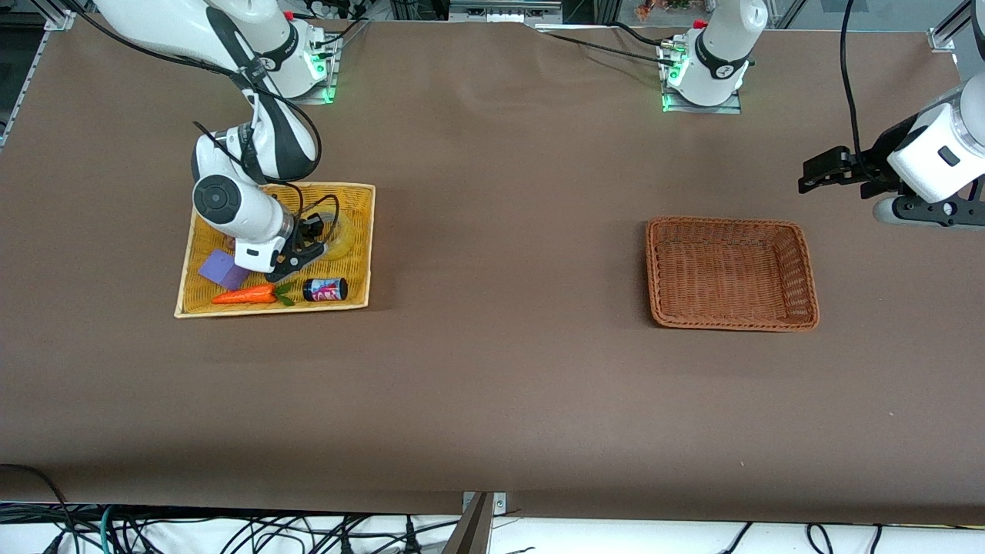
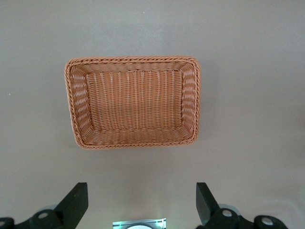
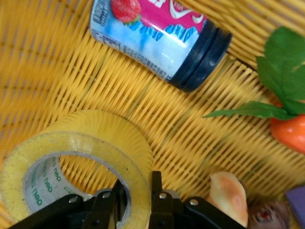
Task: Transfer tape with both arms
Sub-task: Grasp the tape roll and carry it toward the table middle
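Two fingers of the right gripper [image 3: 136, 200] clamp the tape [image 3: 71, 167] wall in the yellow tray [image 1: 358, 254]; lift straight, while the left gripper [image 2: 140, 200] waits apart.

The front view looks down from high across the surface [image 1: 492, 385], facing both arm bases. The left wrist view looks straight down on the brown wicker basket [image 2: 76, 109], which the front view shares [image 1: 804, 265]. The right wrist view sits very close inside the yellow tray [image 3: 57, 67], also seen in front [image 1: 362, 254].
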`<act>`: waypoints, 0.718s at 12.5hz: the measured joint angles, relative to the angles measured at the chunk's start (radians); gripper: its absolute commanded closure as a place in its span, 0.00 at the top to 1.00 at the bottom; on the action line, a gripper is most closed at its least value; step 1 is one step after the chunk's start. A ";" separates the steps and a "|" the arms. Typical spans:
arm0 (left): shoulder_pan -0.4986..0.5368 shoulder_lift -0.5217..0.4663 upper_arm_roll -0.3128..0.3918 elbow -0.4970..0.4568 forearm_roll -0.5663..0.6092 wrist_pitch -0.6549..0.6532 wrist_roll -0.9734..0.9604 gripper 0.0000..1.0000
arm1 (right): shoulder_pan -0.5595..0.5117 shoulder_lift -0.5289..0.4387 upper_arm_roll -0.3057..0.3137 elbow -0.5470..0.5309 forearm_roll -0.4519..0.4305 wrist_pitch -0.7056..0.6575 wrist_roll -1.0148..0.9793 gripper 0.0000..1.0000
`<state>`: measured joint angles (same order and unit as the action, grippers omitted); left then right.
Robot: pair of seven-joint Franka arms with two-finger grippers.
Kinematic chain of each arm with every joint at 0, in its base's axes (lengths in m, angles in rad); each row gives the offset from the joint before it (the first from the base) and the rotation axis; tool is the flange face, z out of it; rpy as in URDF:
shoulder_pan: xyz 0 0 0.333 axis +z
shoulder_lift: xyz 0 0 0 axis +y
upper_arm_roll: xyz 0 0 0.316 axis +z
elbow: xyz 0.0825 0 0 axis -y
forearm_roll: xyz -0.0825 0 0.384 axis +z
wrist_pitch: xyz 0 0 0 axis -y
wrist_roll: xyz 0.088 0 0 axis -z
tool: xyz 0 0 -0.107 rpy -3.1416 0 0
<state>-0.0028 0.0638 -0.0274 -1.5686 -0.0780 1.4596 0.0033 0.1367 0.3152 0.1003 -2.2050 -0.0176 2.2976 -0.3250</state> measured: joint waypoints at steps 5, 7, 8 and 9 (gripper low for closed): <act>0.002 0.020 0.002 0.000 0.000 0.002 0.000 1.00 | 0.017 -0.025 0.037 0.307 0.182 -0.359 0.072 0.00; 0.002 0.021 0.002 0.000 0.000 0.004 0.000 1.00 | 0.091 0.011 0.050 0.374 0.229 -0.357 0.245 0.00; 0.003 0.025 0.003 0.000 0.000 0.004 0.000 1.00 | 0.144 0.051 0.054 0.420 0.233 -0.347 0.354 0.00; 0.004 0.038 0.005 -0.001 0.000 0.004 0.000 1.00 | 0.202 0.100 0.056 0.472 0.235 -0.327 0.463 0.00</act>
<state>0.0014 0.1015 -0.0226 -1.5697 -0.0780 1.4633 0.0033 0.3386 0.4153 0.1561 -1.7328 0.2173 1.9708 0.1381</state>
